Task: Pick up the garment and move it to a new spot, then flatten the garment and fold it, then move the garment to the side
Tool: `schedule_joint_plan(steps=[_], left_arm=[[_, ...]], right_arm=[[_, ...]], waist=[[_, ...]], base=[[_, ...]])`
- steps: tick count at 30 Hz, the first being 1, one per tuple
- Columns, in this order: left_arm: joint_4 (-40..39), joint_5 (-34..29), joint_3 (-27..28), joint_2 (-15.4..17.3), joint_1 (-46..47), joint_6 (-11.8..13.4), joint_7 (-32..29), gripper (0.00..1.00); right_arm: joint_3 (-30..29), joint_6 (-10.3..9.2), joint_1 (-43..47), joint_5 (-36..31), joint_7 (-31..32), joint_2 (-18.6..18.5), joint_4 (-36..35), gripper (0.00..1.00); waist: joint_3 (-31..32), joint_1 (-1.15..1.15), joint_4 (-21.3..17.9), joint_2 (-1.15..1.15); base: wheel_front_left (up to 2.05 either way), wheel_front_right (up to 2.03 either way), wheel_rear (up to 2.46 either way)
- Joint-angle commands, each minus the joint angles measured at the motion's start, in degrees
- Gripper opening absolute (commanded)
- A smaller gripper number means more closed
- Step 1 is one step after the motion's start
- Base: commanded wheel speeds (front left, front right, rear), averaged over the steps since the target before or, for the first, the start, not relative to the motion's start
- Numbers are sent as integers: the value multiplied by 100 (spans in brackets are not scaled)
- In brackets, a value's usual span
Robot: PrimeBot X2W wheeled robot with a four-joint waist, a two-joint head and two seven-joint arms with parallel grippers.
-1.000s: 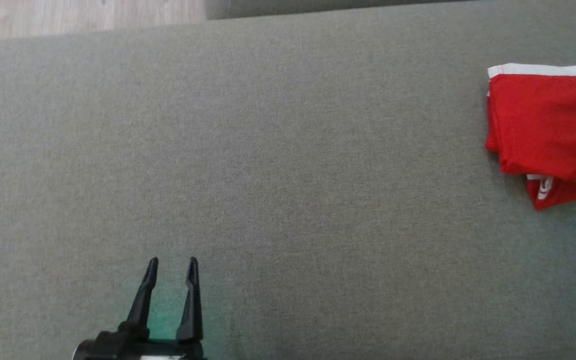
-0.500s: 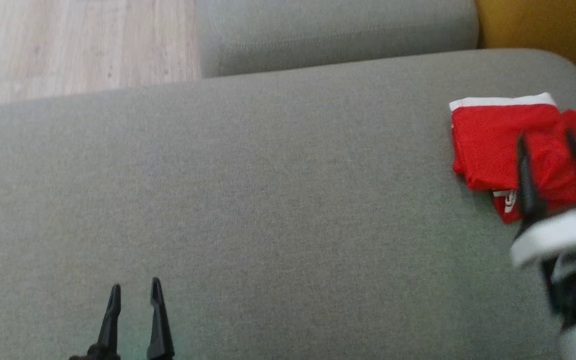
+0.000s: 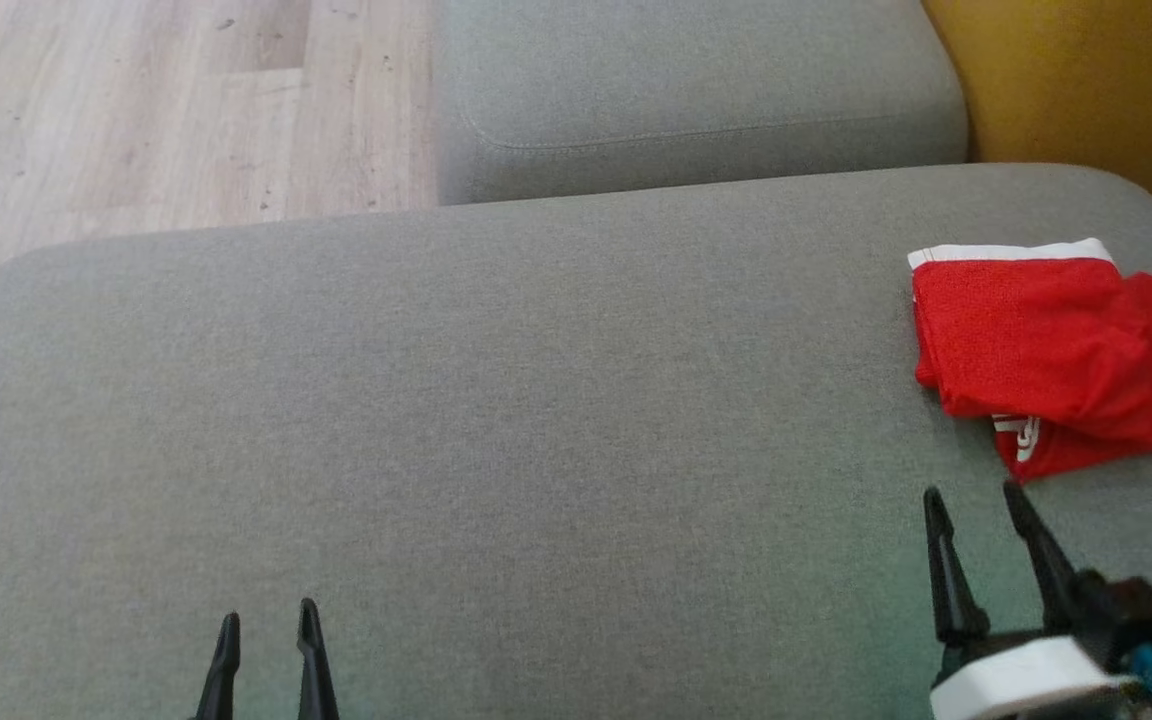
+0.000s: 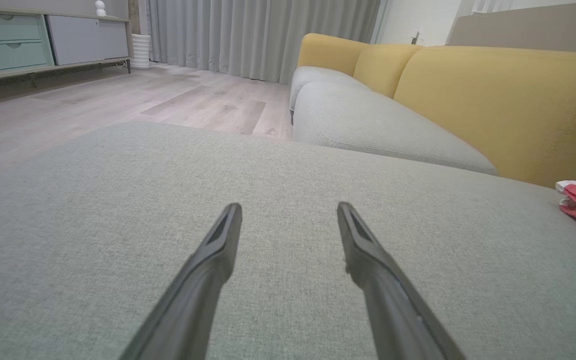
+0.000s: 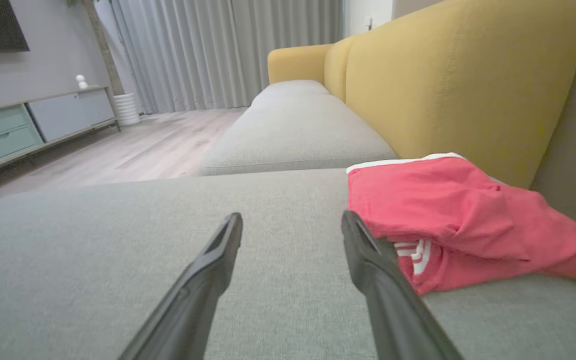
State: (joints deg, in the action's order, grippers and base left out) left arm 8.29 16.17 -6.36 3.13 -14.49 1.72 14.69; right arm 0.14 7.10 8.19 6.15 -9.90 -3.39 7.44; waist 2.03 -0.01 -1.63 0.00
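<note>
So, left to right across the grey seat cushion [image 3: 536,400]. The left gripper [image 3: 268,615] is at the cushion's near edge, left of its middle. Its fingers are apart with nothing between them, over bare fabric. We cannot tell if it touches the cushion. The middle of the cushion is plain fabric.

The right gripper [image 3: 971,493] is at the near edge too, toward the cushion's right end. Its fingers are spread and empty, with the tips close to the garment [image 3: 1036,340] but apart from it.

The garment is red with a white band along its far edge and some white stripes on a lower layer. It lies at the cushion's right end, next to the yellow backrest [image 3: 1066,80]. Its left part is a fairly square folded block. Its right part is bunched and sags toward the cushion's right edge, and a lower layer pokes out on the near side.

For progress, we judge the pick-up, flatten and fold steps done, since the layers are stacked and nothing is held. We also judge the move to the side done, with the garment parked at the cushion's end and both grippers off it. Little is left, perhaps tidying the loose right part. The fold looks rough.
</note>
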Motion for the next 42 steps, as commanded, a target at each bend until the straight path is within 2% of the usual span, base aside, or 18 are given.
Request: schedule_joint_plan(steps=[1,16,17,20,42], left_arm=[[-150,-5,126,-25,151,-36,31,100],[-147,-80,187,-25,128,-203,31,100],[4,-60,11,-1,-1,-184,0,0],[275,-77,9,-5,-19,-171,-1,0],[342,1383,185,33,364,-308,-344,0]], right_arm=[[128,39,-131,-93,-153,-17,-84,100],[155,39,-193,-116,-392,48,370,100],[6,0,63,-114,-325,77,530,0],[8,-1,109,-110,-320,80,789,0],[-31,6,-168,1562,-28,14,758,0]], waist=[[19,1,29,0],[52,1,73,0],[52,1,74,0],[54,1,76,0],[4,1,92,0]], base=[[0,0,0],[0,0,0],[0,0,0],[0,0,0],[0,0,0]])
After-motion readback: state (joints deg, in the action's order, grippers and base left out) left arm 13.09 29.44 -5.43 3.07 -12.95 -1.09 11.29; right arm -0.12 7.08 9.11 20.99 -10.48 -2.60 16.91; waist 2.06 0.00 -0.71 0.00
